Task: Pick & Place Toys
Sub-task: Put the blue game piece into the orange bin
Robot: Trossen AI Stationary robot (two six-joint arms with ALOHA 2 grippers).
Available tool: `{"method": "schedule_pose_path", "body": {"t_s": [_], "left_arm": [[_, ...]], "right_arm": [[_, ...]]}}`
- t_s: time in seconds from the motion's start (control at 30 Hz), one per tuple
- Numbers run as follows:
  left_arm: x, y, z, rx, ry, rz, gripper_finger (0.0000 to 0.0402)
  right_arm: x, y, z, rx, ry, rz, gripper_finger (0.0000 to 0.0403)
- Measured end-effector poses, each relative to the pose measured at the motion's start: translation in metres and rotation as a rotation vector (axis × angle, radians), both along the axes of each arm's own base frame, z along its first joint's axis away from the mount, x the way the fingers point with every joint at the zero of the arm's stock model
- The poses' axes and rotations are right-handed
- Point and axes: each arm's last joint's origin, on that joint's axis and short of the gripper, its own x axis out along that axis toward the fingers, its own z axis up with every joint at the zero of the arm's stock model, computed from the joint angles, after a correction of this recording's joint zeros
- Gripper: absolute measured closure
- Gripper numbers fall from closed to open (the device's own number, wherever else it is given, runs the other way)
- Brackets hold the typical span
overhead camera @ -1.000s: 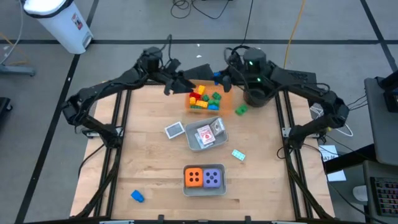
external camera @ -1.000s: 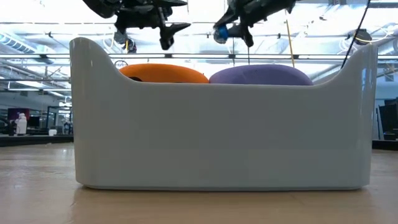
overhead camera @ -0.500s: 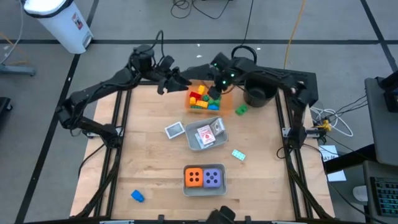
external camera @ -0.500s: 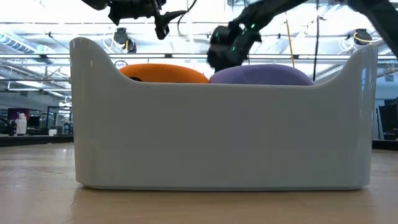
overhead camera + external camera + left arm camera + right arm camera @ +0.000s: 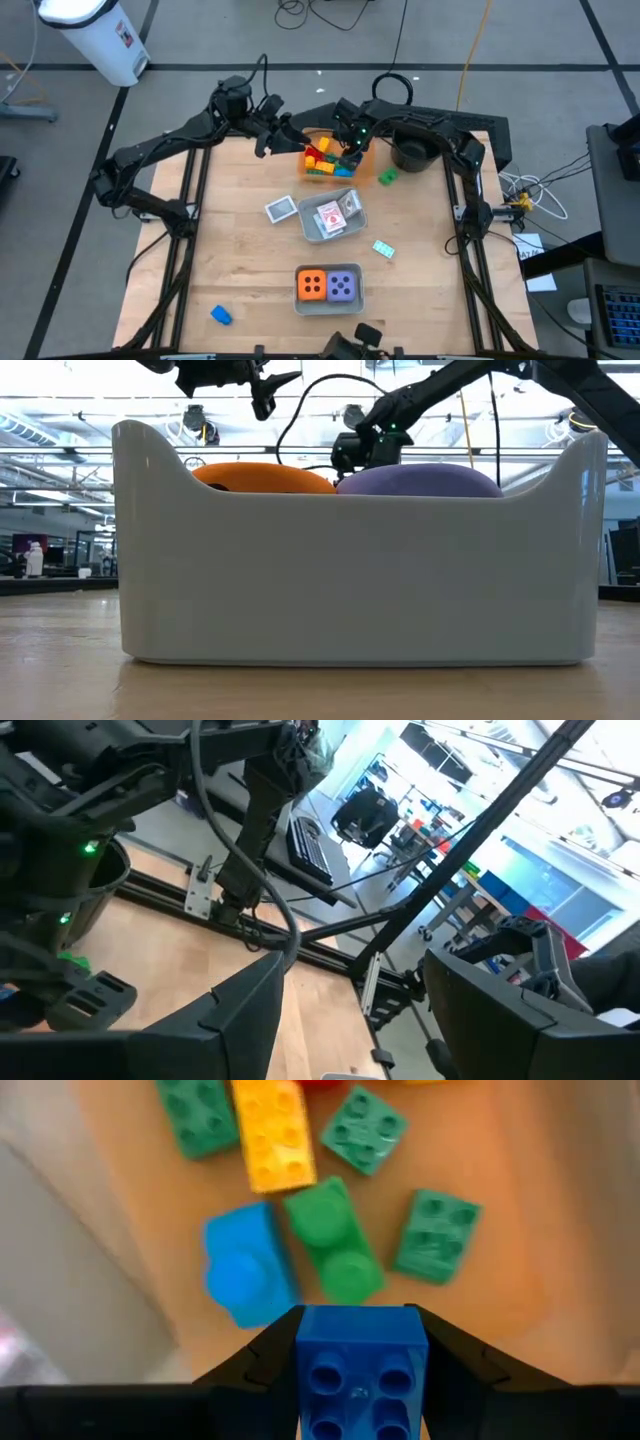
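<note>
1. My right arm reaches in over the orange tray (image 5: 362, 160) at the far edge of the surface (image 5: 240, 250), my right gripper (image 5: 360, 1365) pinching a blue brick (image 5: 360, 1370) above the bricks lying in it
2. My left gripper (image 5: 268, 143) hangs just beside that tray, fingers spread and empty
3. Below the held brick I count four green bricks, one yellow and one light blue
4. Two dice, orange die (image 5: 312, 285) and purple die (image 5: 343, 287), sit in one grey tray (image 5: 328, 305)

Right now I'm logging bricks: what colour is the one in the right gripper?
Blue brick, clearest in the right wrist view.
</note>
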Motion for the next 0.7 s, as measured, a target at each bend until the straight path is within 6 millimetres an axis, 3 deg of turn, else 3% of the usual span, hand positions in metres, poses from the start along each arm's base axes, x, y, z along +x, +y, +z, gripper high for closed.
{"method": "schedule_pose_path", "body": {"t_s": [0.37,0.7], "left_arm": [[0.000,0.000,0.000,0.000,0.000,0.001,0.0158],[0.001,0.002,0.000,0.007,0.005,0.061,0.0158]], "right_arm": [[-0.013,0.009,-0.043,-0.009,0.128,0.151,0.0262],[-0.011,0.008,-0.054,-0.054,0.085,0.195,0.0262]]}}
